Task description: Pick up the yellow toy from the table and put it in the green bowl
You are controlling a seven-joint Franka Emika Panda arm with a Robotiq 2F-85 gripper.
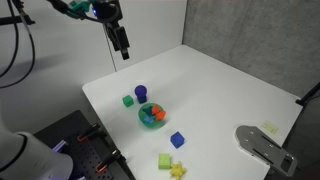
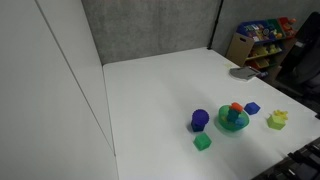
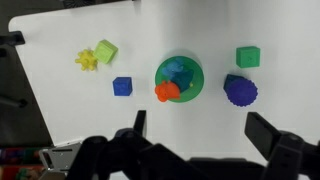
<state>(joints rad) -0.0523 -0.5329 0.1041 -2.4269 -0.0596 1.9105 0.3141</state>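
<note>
The yellow toy (image 3: pixel 86 60) lies on the white table next to a lime cube (image 3: pixel 106 50); in an exterior view it sits near the table's front edge (image 1: pixel 178 171). The green bowl (image 3: pixel 198 90) stands mid-table and holds an orange toy (image 3: pixel 166 92) and small blue and green pieces; it shows in both exterior views (image 1: pixel 145 118) (image 2: pixel 240 125). My gripper (image 3: pixel 202 128) is open and empty, high above the table (image 1: pixel 121 45), well apart from the toy and the bowl.
A blue cube (image 3: pixel 122 86) lies between the toy and the bowl. A green cube (image 3: pixel 248 57) and a purple knobbly piece (image 3: pixel 240 91) lie on the bowl's other side. A grey flat object (image 1: pixel 265 145) rests at one table corner.
</note>
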